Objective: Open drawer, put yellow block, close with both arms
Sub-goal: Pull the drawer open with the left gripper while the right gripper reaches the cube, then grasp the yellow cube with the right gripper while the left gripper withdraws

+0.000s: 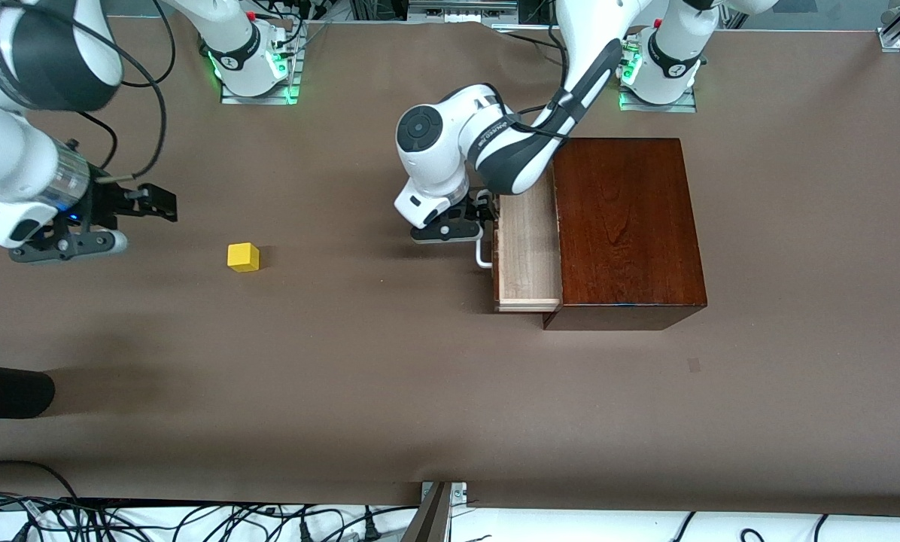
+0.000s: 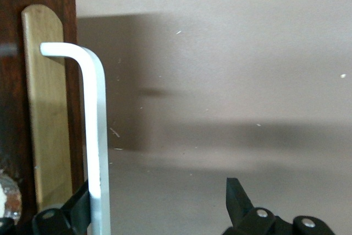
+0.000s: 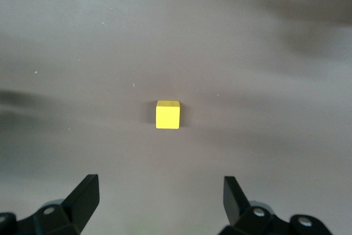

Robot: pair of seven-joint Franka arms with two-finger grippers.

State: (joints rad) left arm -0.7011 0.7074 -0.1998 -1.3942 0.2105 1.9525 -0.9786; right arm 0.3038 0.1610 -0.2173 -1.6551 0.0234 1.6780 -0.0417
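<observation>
While the drawer (image 1: 527, 252) sticks partway out of the dark wooden box (image 1: 624, 229), its pale wood tray shows on the side toward the right arm's end of the table. Its white handle (image 1: 483, 254) is on the drawer's dark front. The left gripper (image 1: 474, 218) is right at that handle. In the left wrist view its fingers (image 2: 237, 197) are spread wide, with the handle (image 2: 94, 136) just beside one finger and the other finger well apart from it, so they do not squeeze anything. The yellow block (image 1: 243, 257) sits on the brown table (image 1: 420, 391), well apart from the drawer, toward the right arm's end. The right gripper (image 1: 130, 218) is up in the air over the table, farther from the drawer than the block is. Its fingers (image 3: 85, 193) are wide open and hold nothing, and the block (image 3: 168, 114) shows on the table between them in the right wrist view.
</observation>
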